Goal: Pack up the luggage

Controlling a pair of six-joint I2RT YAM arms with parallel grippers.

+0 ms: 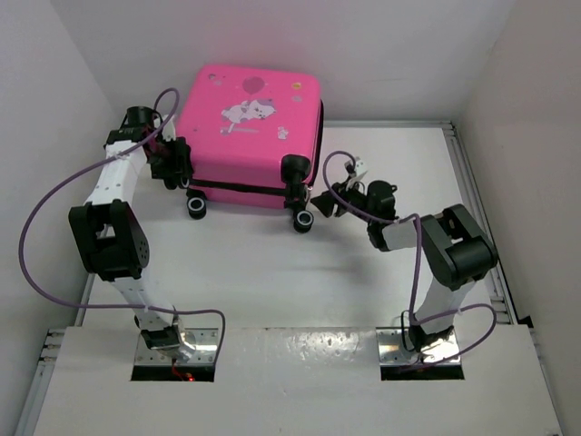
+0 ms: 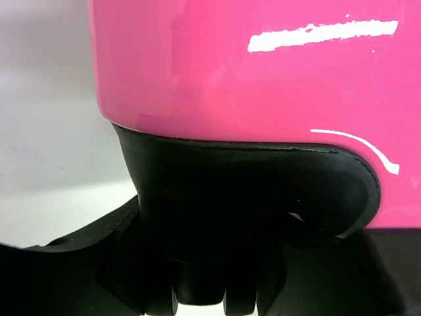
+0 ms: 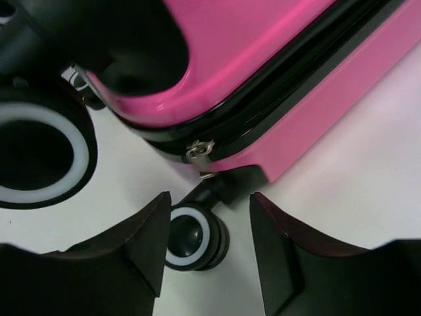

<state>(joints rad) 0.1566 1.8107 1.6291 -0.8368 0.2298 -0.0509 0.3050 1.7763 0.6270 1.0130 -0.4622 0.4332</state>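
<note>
Right pincer (image 3: 209, 217) gapes empty, the zipper pull (image 3: 197, 150) of the pink suitcase (image 3: 263, 39) straight ahead and near; left pincer (image 1: 180, 163), grip unclear, sits against the suitcase's opposite wheel corner.

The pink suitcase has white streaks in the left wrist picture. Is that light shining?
Left wrist view: yes, that is glare on the glossy suitcase. Right wrist view: a softer sheen runs along its curved edge. Top view: even light, with soft shadows by its wheels.
</note>
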